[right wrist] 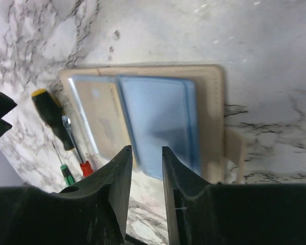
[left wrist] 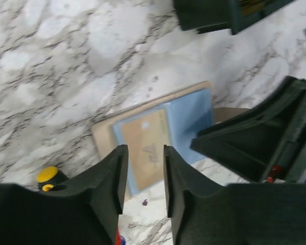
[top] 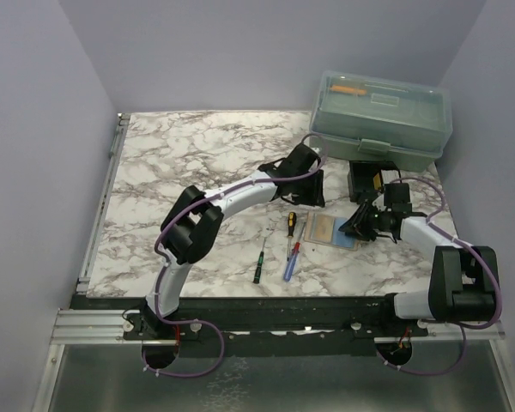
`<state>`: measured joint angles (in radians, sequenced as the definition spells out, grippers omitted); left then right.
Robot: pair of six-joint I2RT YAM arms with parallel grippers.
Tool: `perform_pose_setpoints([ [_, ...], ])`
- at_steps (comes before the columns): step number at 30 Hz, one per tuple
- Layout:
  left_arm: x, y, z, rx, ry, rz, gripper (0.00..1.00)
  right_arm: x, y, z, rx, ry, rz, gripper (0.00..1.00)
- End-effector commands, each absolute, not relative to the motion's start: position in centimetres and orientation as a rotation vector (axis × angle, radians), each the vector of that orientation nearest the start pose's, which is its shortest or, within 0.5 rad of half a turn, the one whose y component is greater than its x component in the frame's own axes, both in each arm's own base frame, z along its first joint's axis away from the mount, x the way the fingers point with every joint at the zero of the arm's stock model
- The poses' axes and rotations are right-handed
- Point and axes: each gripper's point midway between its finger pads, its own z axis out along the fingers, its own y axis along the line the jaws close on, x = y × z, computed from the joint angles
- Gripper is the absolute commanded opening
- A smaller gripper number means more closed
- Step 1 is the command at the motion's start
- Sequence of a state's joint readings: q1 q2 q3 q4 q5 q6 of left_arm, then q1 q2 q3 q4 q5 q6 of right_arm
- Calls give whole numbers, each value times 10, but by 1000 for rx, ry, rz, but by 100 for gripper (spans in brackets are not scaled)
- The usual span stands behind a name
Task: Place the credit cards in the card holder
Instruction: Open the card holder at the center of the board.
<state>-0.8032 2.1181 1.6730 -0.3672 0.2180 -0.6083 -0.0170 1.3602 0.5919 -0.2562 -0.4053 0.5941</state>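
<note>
The tan card holder [top: 320, 228] lies open and flat on the marble table, right of centre. Bluish cards [top: 343, 241] lie on it. In the right wrist view the card holder [right wrist: 210, 107] carries a blue card [right wrist: 163, 122] and, to its left, a pale-edged card with a tan face [right wrist: 99, 115]. In the left wrist view a tan-faced card [left wrist: 145, 140] and a blue card [left wrist: 191, 120] lie on the holder [left wrist: 103, 135]. My left gripper [left wrist: 145, 155] hovers over the holder's back left corner, slightly open and empty. My right gripper [right wrist: 147, 153] is slightly open and empty over the blue card's edge.
A big translucent green toolbox [top: 382, 118] stands at the back right, with a black object [top: 365, 180] before it. Three screwdrivers lie left of the holder: a yellow-and-black one [top: 290, 225], a red-and-blue one [top: 292, 257] and a green one [top: 259, 262]. Walls close in on both sides.
</note>
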Motion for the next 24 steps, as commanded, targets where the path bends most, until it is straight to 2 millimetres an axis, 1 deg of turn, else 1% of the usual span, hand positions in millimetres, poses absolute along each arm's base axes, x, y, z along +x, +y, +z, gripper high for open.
perform_pose_setpoints([
  [1,305,-464,117,486,2517,-1014,34,277,104,53,509,2515,899,36],
  [3,295,-475,104,504,2561,-1073,26,277,108,55,500,2503,938,38],
  [6,292,-477,85,492,2608,-1074,15,276,110,53,505,2506,955,38],
  [7,293,-476,79,489,2617,-1061,13,275,111,52,508,2509,960,35],
  [9,293,-473,70,486,2632,-1043,11,274,111,49,513,2508,962,27],
  [10,293,-471,66,485,2641,-1034,9,275,110,48,517,2506,960,25],
  [14,296,-459,47,436,2687,-998,4,277,114,42,502,2511,999,22],
  [16,299,-450,39,415,2698,-963,3,277,116,40,499,2520,1012,22],
  [18,299,-440,29,403,2715,-916,2,277,113,40,485,2535,987,22],
  [20,296,-436,24,406,2728,-906,2,279,106,44,480,2543,911,22],
  [21,293,-436,24,405,2736,-914,2,281,101,50,473,2539,872,22],
  [22,292,-436,26,401,2739,-928,3,283,96,55,477,2542,821,23],
  [24,289,-439,41,406,2723,-977,4,293,82,74,484,2520,705,30],
])
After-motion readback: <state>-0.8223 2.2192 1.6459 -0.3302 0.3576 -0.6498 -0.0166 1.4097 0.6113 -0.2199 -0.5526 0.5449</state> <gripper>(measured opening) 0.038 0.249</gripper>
